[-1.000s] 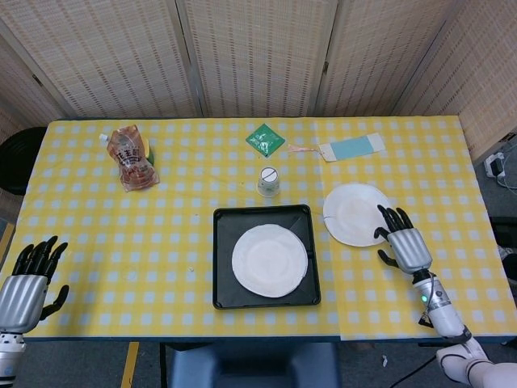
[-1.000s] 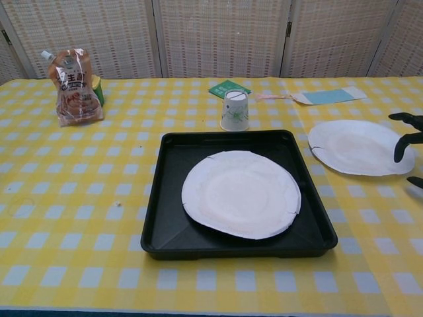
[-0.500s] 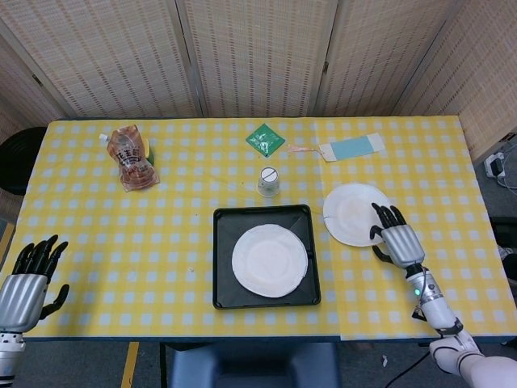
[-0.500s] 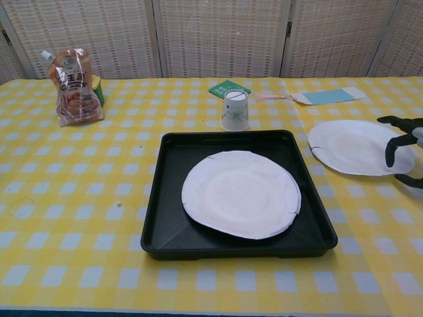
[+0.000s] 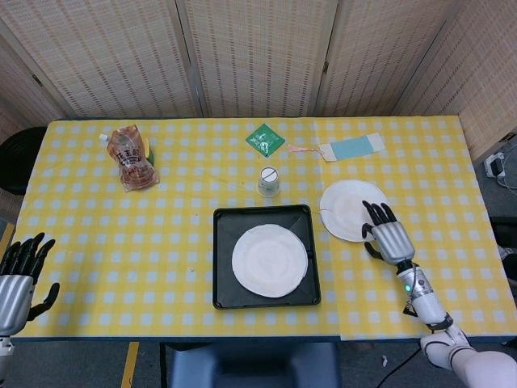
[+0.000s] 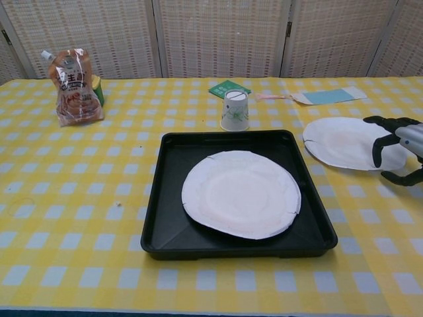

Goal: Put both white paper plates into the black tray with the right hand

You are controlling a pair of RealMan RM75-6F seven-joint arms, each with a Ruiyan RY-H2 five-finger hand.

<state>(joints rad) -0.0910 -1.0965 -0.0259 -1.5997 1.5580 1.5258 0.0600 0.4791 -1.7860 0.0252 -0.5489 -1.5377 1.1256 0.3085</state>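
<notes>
1. One white paper plate (image 5: 270,260) lies inside the black tray (image 5: 222,283) at lower centre.
2. The second plate (image 5: 346,209) sits on the table right of the tray.
3. The right hand (image 5: 388,239) rests its spread fingertips (image 6: 378,146) on that plate's right edge, gripping nothing.
4. The left hand (image 5: 18,276), lower left, is spread and empty.

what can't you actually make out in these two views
- Right hand on the second plate: the hand covers part of the rim.
- Left hand: cut off by the head view's bottom-left corner, absent from the chest view.
- Sauce pouch label: too small to read.
- Tray floor under the first plate: hidden.
</notes>
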